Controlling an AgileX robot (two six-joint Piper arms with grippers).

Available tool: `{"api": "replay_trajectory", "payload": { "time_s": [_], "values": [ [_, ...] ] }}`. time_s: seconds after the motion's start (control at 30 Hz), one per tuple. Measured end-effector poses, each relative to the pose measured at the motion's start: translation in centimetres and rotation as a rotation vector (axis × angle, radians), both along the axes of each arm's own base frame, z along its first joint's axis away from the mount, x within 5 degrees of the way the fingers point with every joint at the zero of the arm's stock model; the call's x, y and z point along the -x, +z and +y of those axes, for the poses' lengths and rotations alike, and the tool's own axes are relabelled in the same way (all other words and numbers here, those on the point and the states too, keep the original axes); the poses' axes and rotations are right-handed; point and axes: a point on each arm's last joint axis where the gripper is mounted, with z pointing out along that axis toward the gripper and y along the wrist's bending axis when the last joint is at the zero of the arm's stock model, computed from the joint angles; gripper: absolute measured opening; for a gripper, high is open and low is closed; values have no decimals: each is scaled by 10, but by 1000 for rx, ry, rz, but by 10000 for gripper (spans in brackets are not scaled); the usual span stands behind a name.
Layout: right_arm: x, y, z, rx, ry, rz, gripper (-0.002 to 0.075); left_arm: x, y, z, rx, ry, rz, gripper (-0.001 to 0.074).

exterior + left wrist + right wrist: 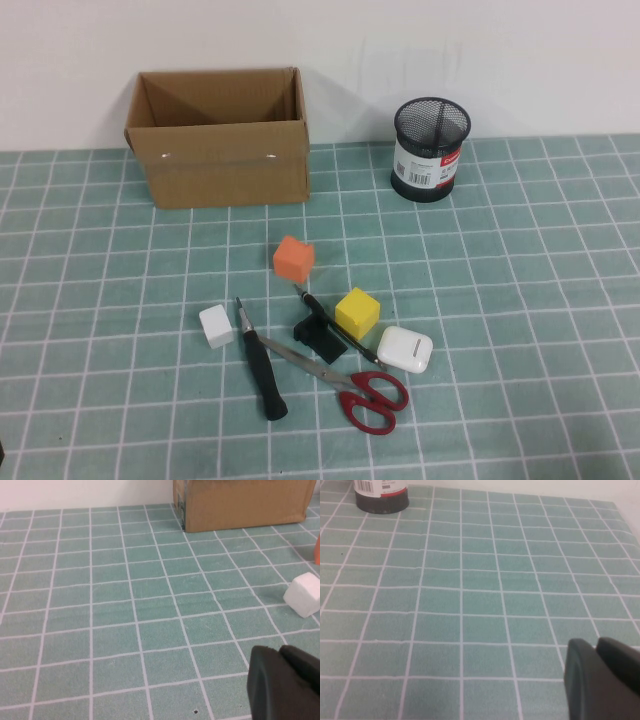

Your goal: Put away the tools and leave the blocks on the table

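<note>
The black-handled screwdriver (pixel 258 365), the red-handled scissors (pixel 350 385) and the thin black pointed tool (pixel 312 303) lie on the teal grid table (pixel 520 300), near its front middle. The orange cube (pixel 294 258), yellow cube (pixel 357 312) and white cube (pixel 216 326) sit among them. Neither arm shows in the high view. My left gripper (pixel 280 652) is shut and empty, low over the mat, with the white cube (pixel 304 594) ahead of it. My right gripper (pixel 596 645) is shut and empty over bare mat.
An open cardboard box (pixel 225 160) stands at the back left; it also shows in the left wrist view (pixel 240 505). A black mesh cup (pixel 430 150) stands at the back right and shows in the right wrist view (pixel 381 495). A black clip (pixel 318 340) and a white case (pixel 404 349) lie among the tools.
</note>
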Motion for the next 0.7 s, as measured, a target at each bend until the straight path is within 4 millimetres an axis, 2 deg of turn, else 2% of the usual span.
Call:
{"api": "replay_trajectory", "payload": {
  "time_s": [0.13, 0.43, 0.6, 0.7],
  "values": [
    [0, 0, 0, 0, 0, 0, -8, 0, 2, -2, 83, 4, -10, -4],
    [0, 0, 0, 0, 0, 0, -8, -2, 15, -7, 706, 67, -19, -4],
    [0, 0, 0, 0, 0, 0, -7, -2, 20, -7, 810, 72, -30, -4],
    [0, 0, 0, 0, 0, 0, -7, 4, 41, -11, 806, 31, 2, -4]
  ]
}}
